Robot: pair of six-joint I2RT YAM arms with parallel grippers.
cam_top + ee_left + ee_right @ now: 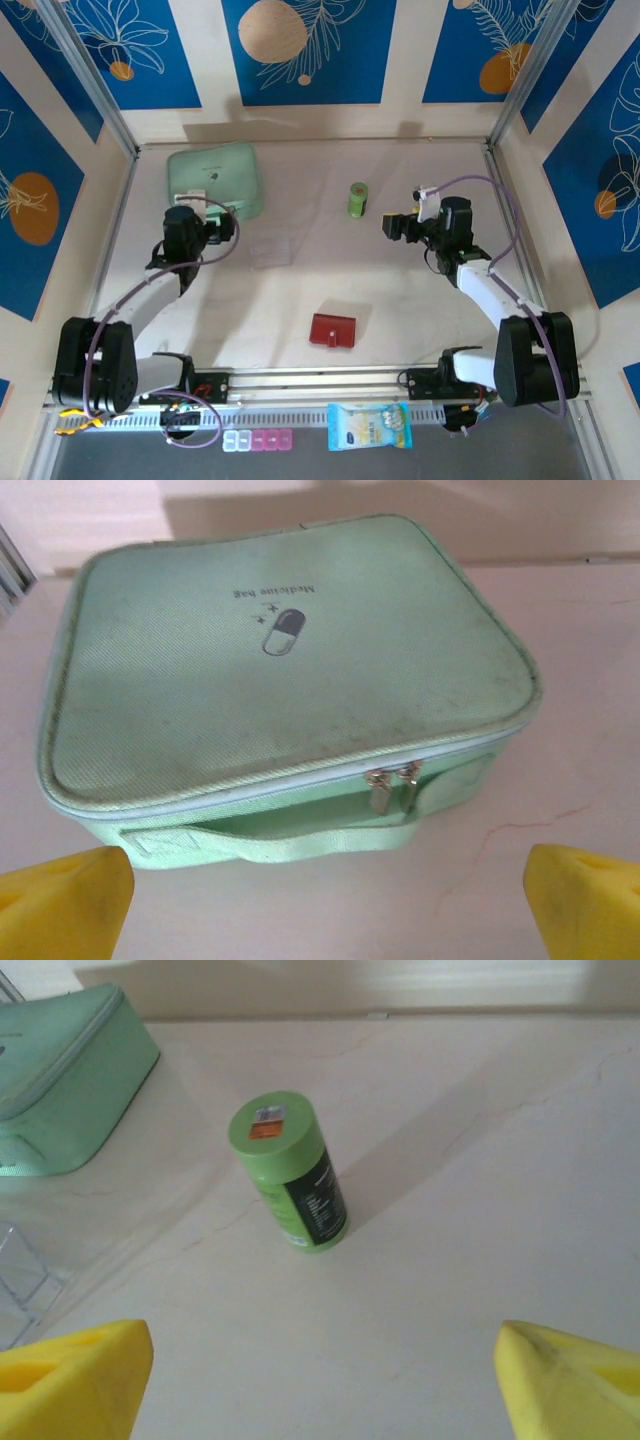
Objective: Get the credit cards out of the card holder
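Card holder (332, 329) sits folded, well behind both tools; likely light, soft, slides on bench (400, 300). Pin one flap, peel other. Left tool (320, 910), right tool (320, 1380): spread wide, empty.

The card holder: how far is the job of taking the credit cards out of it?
Nothing looks done: the card holder lies alone on the table, no cards outside it. Nothing is in hand: the left claw is open facing the mint-green bag, the right claw open facing the green bottle. To do: reach the holder, open it, pull out the cards.
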